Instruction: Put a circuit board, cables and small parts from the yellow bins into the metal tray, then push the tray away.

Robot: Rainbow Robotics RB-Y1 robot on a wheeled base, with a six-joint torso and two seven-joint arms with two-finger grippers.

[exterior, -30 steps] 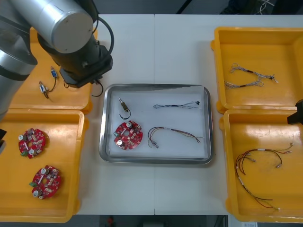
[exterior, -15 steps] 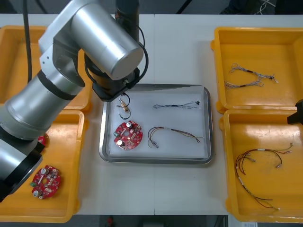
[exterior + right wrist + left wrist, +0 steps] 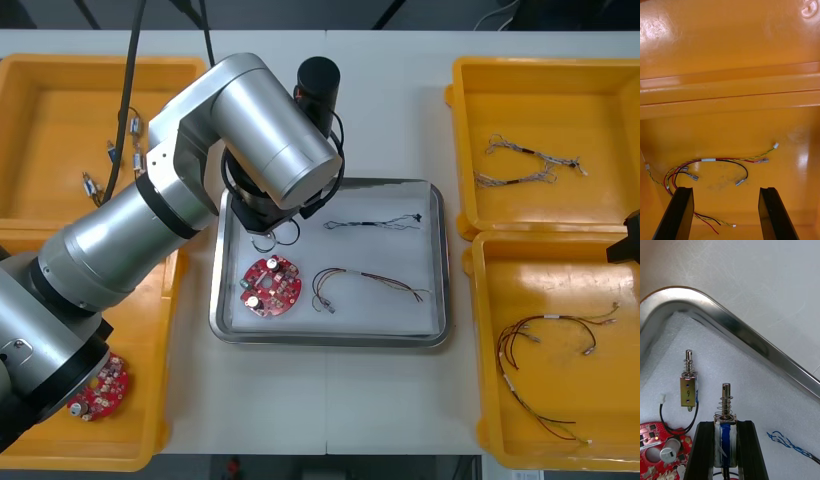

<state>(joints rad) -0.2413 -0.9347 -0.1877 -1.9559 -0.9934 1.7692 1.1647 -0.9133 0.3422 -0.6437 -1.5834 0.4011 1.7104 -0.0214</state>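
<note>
Left end effector (image 3: 725, 424) pinches a small metal part (image 3: 726, 405) between its black fingers (image 3: 705, 450), the part's spring-wrapped pin reaching past the fingertips toward the rounded corner of the metal tray (image 3: 733, 328). Whether the held part touches the white lining under it cannot be told. Just beside it, apart from the fingers, a 2nd small metal part (image 3: 688, 388) lies on the lining, and a thin black lead loops from it toward the round red circuit board (image 3: 658, 450). A twisted blue and white cable (image 3: 790, 444) lies on the other side of the fingers. From above, the left arm (image 3: 200, 190) crosses the tray's far-left corner. The board sits in the tray's near-left part, the blue and white cable runs along the far side, and a red and yellow cable (image 3: 365, 281) lies just right of the board. The tray rests on the desk (image 3: 330, 400) between the yellow bins. The far-left bin (image 3: 40, 100) holds loose metal parts (image 3: 100, 180), and the near-left bin (image 3: 150, 440) holds a spare board (image 3: 100, 385) partly under the arm. Right end effector (image 3: 726, 195) hangs with its fingers spread wide over the near-right bin (image 3: 730, 56), above a bundle of red, yellow and black cables (image 3: 715, 162).
</note>
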